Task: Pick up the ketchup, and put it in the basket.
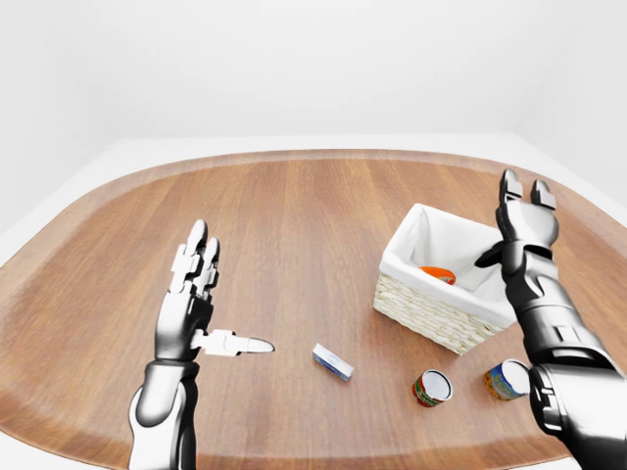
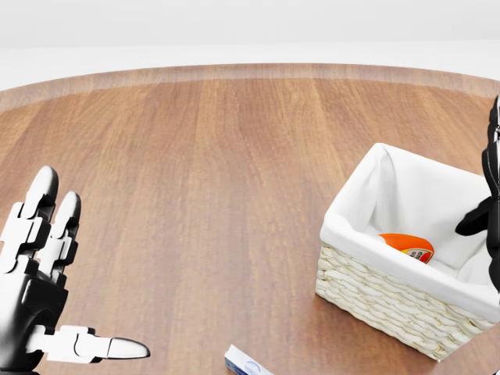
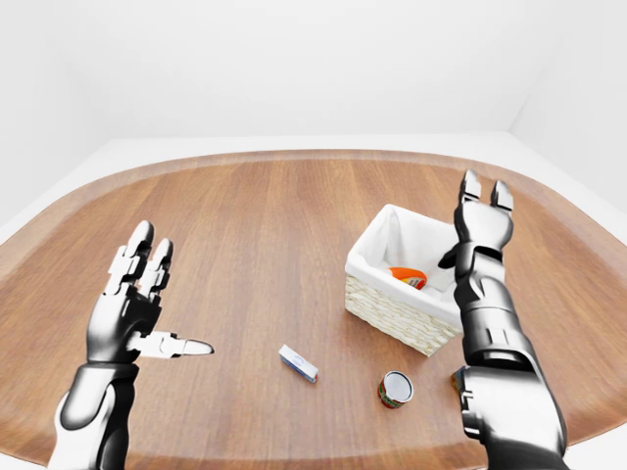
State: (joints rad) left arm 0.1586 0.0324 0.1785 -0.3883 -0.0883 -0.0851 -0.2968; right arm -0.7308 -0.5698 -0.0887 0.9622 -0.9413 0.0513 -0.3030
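The ketchup (image 2: 408, 244), an orange-red item with a label, lies inside the white-lined wicker basket (image 1: 436, 318) at the right of the wooden table; it also shows in the right-eye view (image 3: 408, 278). My right hand (image 1: 526, 217) is raised with its fingers spread open and empty, over the basket's right side. My left hand (image 1: 194, 284) is raised at the lower left, fingers spread and thumb pointing right, holding nothing.
A small white and blue box (image 1: 333, 361) lies on the table between the hands. Two cans (image 1: 432, 387) (image 1: 507, 378) lie on their sides below the basket in the left-eye view. The table's rounded edge (image 1: 313, 157) curves along the top.
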